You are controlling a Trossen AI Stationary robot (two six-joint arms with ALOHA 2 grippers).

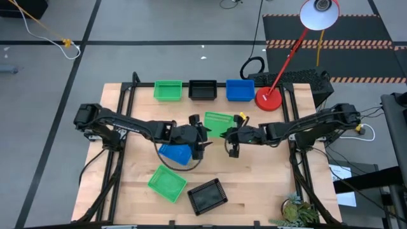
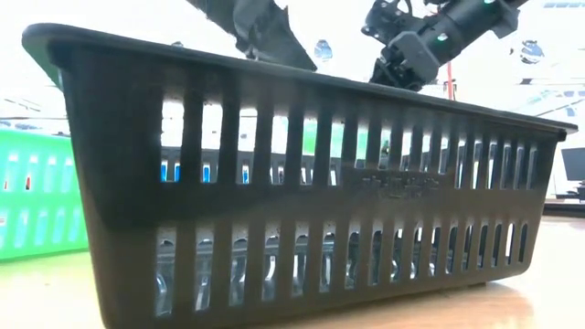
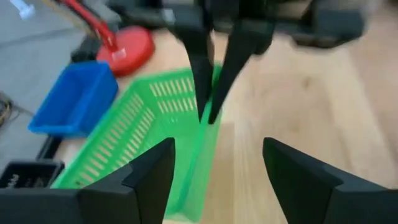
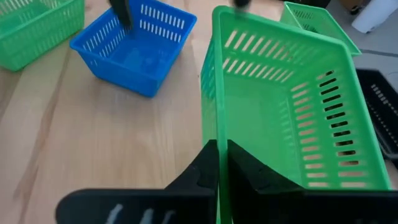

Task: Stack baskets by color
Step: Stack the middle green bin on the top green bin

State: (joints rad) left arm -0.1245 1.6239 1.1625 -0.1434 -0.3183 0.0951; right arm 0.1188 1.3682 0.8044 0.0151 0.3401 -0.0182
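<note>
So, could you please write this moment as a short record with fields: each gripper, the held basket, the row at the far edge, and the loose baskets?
left gripper: open, holding nothing, near the middle of the table
right gripper: shut on the rim of the held green basket
held green basket: mid-table, between both arms
far row: green basket, black basket, blue basket, side by side
loose baskets: blue one under the left arm; green one and black one at the near edge
other: red lamp base beside the far row
</note>
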